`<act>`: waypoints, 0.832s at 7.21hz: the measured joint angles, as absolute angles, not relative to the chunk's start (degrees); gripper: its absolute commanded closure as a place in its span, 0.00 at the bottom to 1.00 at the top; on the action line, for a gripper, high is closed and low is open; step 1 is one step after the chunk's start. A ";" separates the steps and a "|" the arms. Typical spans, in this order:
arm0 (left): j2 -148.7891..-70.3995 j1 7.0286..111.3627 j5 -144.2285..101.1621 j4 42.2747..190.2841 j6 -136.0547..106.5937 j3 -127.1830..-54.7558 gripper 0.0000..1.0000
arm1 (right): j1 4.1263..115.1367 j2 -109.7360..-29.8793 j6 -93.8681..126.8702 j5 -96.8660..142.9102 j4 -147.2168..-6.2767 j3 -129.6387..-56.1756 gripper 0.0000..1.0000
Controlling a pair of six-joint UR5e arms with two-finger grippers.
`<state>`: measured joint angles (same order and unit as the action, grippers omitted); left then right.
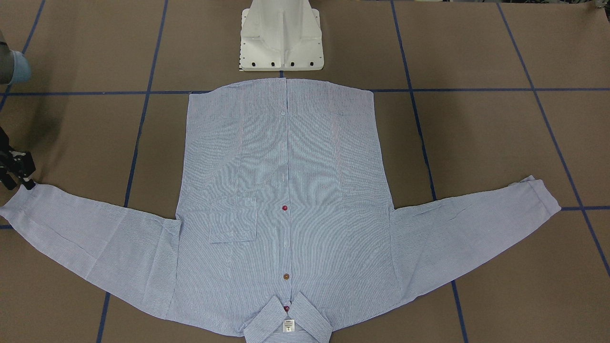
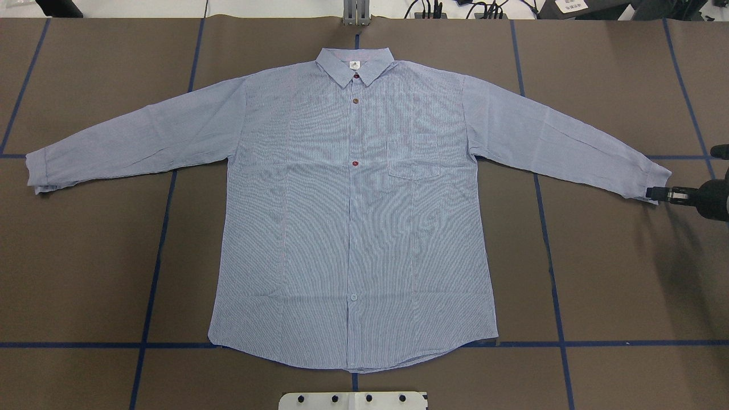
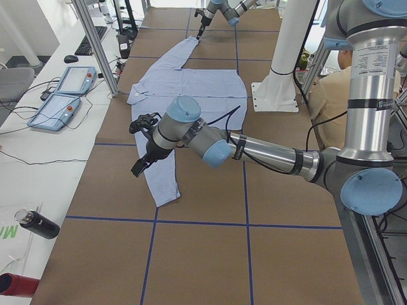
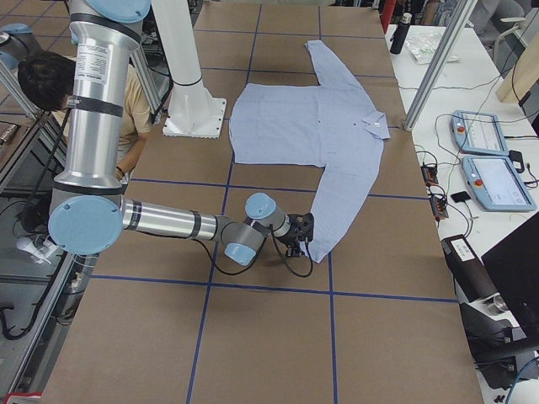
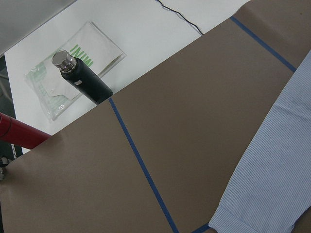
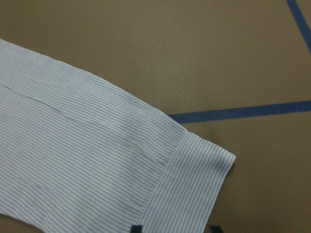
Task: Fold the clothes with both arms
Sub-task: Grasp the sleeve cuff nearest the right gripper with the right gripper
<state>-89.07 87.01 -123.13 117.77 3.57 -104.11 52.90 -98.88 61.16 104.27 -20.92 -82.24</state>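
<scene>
Brown-papered desk (image 2: 615, 256), blue tape grid (image 2: 561, 343). Shirt (image 2: 353, 228) laid flat, front up and buttoned. In overhead view: collar at 12 o'clock, hem at 6, sleeves spread toward 9 and 3. Right fingers (image 2: 656, 194) at 3 o'clock, at the cuff (image 6: 194, 184) end, spread apart, clamping nothing. Left fingers (image 3: 140, 165) over the other sleeve, seen in side view only; can't tell how far open.

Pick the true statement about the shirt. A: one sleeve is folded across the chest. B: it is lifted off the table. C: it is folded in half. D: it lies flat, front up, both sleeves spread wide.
D: the shirt lies flat on the table, chest pocket facing up, with both sleeves stretched out sideways.
</scene>
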 measured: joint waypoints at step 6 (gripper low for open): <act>-88.87 87.01 -123.13 117.77 3.60 -103.82 0.00 | 52.25 -98.88 61.80 103.49 -21.00 -82.97 1.00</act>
<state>-88.87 87.01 -123.13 117.77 3.60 -103.82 52.25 -98.88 61.80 103.49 -21.00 -82.97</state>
